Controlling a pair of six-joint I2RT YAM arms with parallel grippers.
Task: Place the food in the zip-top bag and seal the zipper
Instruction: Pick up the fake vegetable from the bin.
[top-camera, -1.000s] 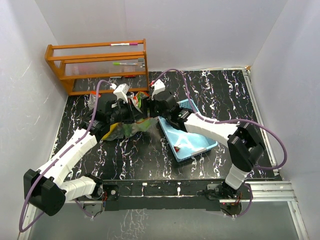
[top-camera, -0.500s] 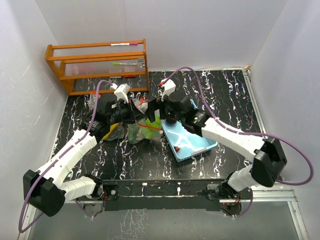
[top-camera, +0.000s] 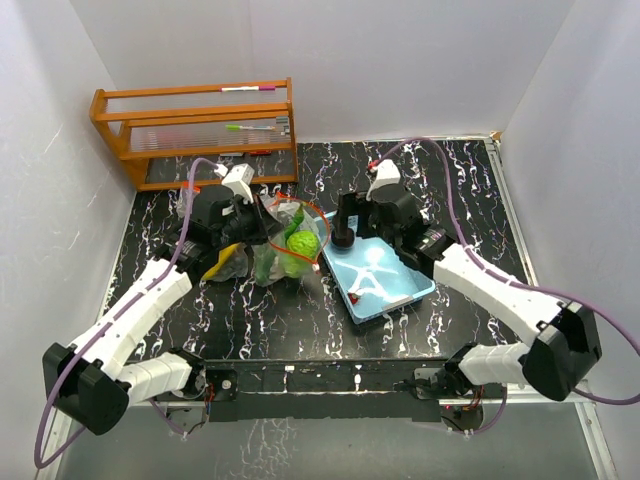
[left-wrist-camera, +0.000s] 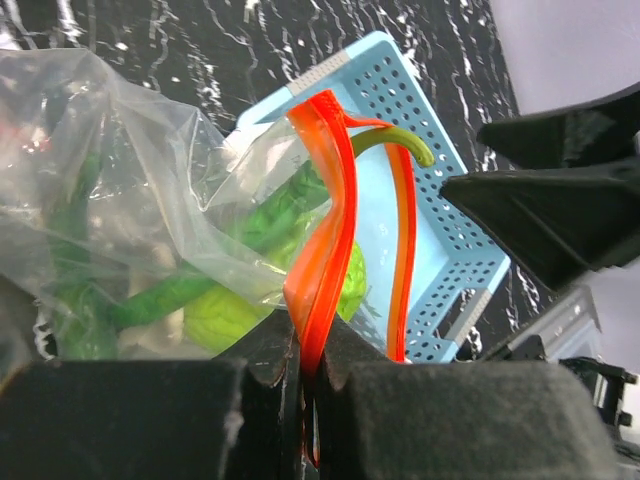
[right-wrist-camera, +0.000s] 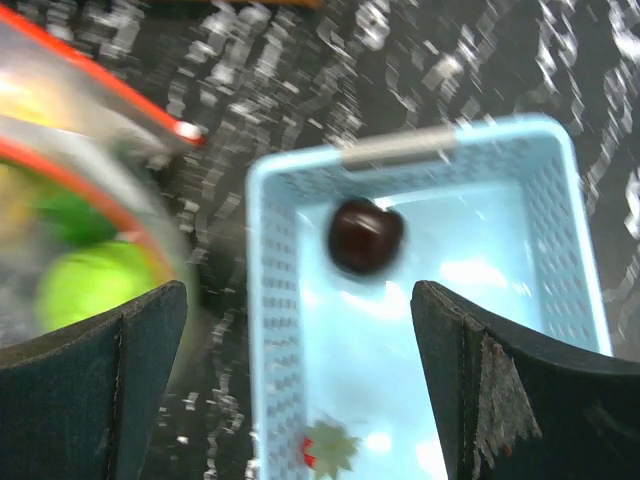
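Red-orange zipper (left-wrist-camera: 325, 230) clamped in closed left pincer (left-wrist-camera: 305, 372), clear bag (top-camera: 266, 264) with green food (top-camera: 303, 243) resting on marbled surface (top-camera: 250, 320) beside blue basket (right-wrist-camera: 272, 300). Right pincer (right-wrist-camera: 300, 335) spread open above basket, dark purple ball (right-wrist-camera: 365, 235) and red piece (right-wrist-camera: 310, 453) inside.

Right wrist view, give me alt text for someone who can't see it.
A dark purple ball sits in a blue basket, framed between the right arm's open fingers. At left, blurred, a lime-green ball shows through the clear bag beside its red-orange zipper.
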